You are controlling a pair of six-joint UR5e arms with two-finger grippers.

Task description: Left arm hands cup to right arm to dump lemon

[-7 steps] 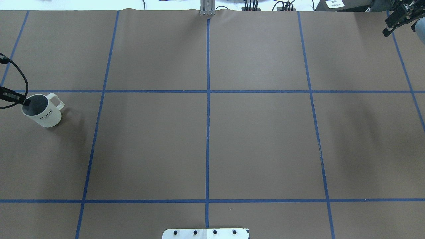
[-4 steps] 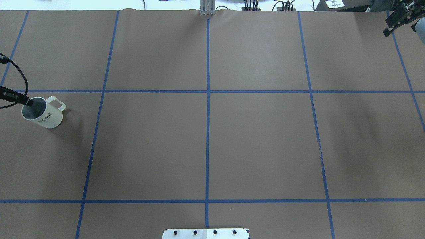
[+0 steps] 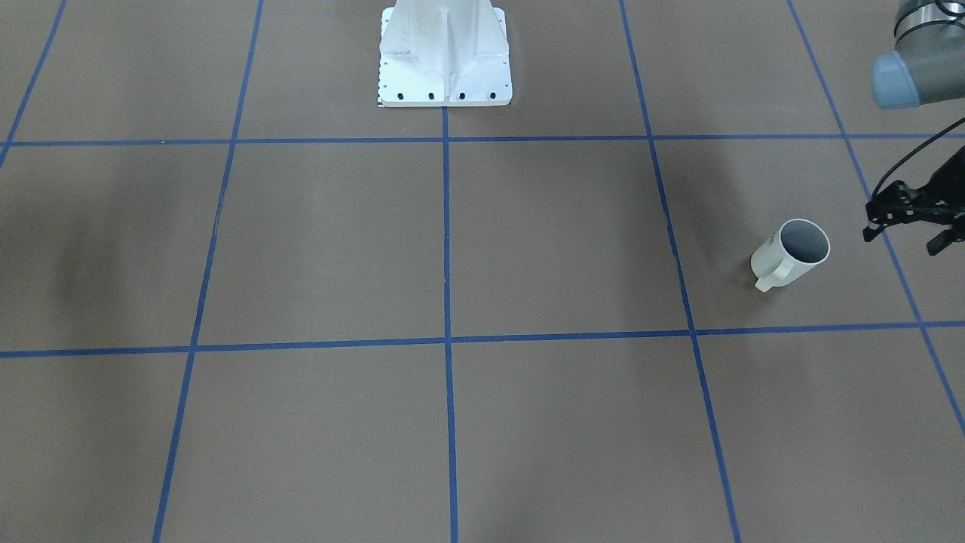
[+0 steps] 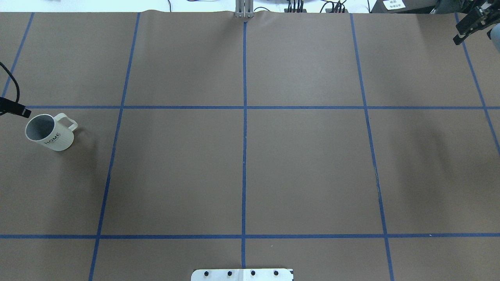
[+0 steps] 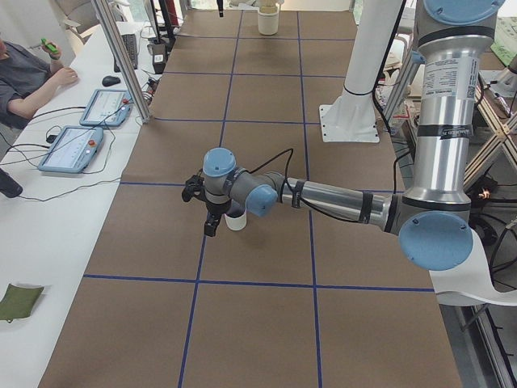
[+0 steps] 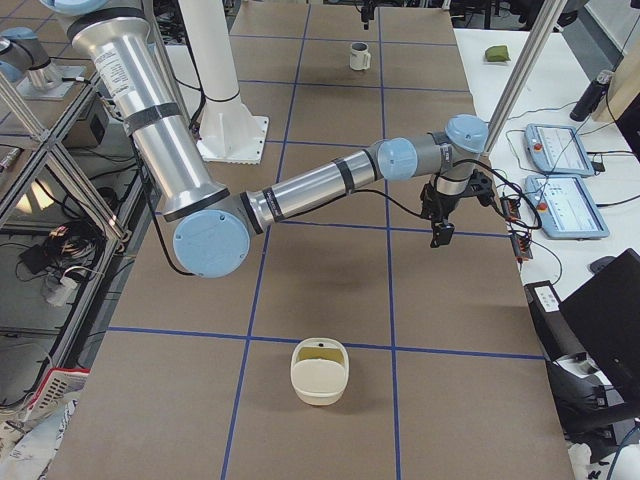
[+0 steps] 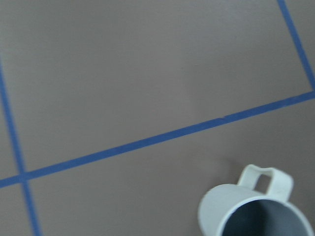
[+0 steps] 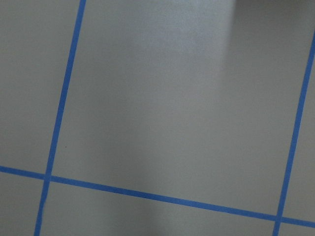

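The white "HOME" cup stands upright on the brown table at its left end, handle toward the table's middle. It also shows in the front view, the left wrist view and, small, in the exterior right view. Its grey inside looks empty. My left gripper is open and empty, just beside the cup and apart from it; only one fingertip shows in the overhead view. My right gripper is open and empty at the far right corner. The lemon is not clearly in view.
A cream bowl with a yellowish tint inside sits at the table's right end. Blue tape lines grid the table. The robot's white base stands at the table's near edge. Tablets and a seated person are beside the table.
My left gripper let go of the cup's rim and drew back to the left. My right gripper drifted slightly farther toward the far right corner.
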